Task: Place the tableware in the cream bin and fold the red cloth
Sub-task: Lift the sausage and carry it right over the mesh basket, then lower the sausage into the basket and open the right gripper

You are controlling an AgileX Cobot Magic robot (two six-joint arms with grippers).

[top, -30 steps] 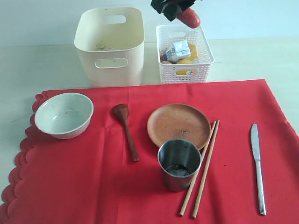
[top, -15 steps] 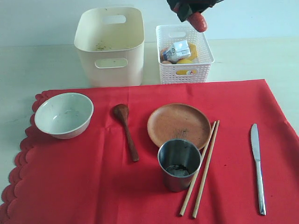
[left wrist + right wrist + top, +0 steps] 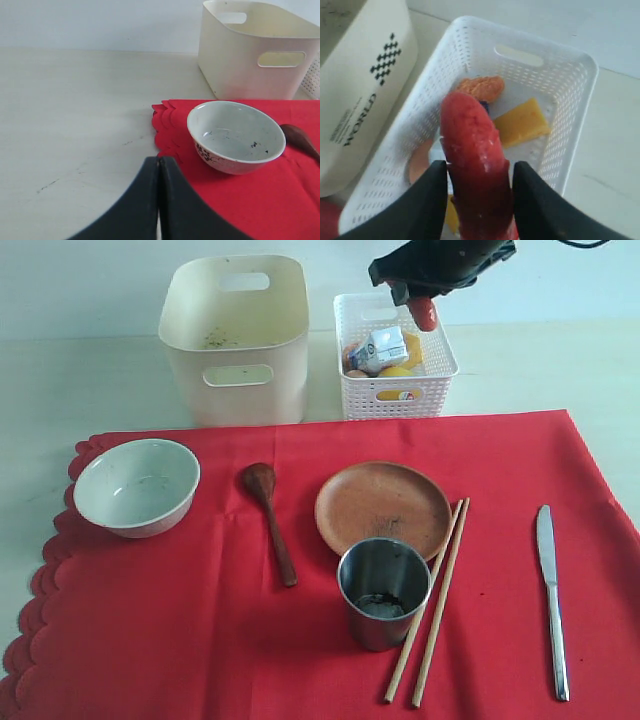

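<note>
Cream bin (image 3: 235, 380) near the right tool (image 3: 420, 296)

A milk carton (image 3: 380, 348) is kept in the white basket (image 3: 400, 400) on the bench (image 3: 90, 380); a sausage (image 3: 424, 312) is seen above.

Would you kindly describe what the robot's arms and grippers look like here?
Both are matte black, with no markings visible. The left gripper has smooth jaws, broad at the base and curving to narrow tips. The right gripper has matching rounded jaws on a blocky black housing, with a thin dark cable near it.
</note>
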